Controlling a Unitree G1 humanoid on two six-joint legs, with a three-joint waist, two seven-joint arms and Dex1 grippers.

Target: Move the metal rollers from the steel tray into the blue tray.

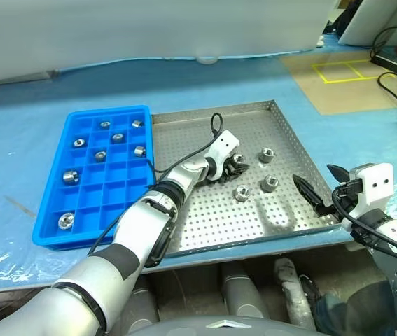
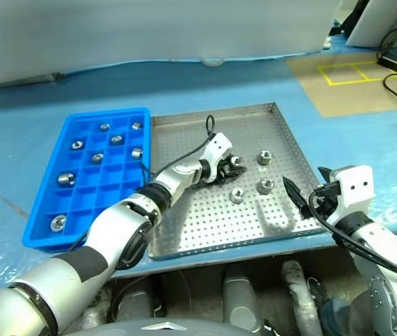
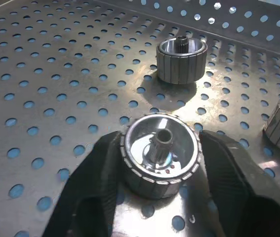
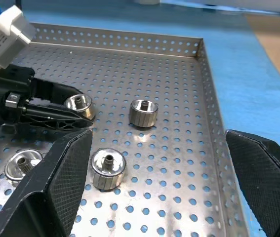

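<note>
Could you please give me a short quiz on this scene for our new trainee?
1. True or false: the right gripper holds a roller.
2. How many rollers lie in the blue tray?
3. The left fingers flank a roller that is: A) in a blue compartment; B) resting on the steel tray floor; C) on the table sheet.

Key: 1 false, its fingers are open and hold nothing; 2 eight; 3 B.
</note>
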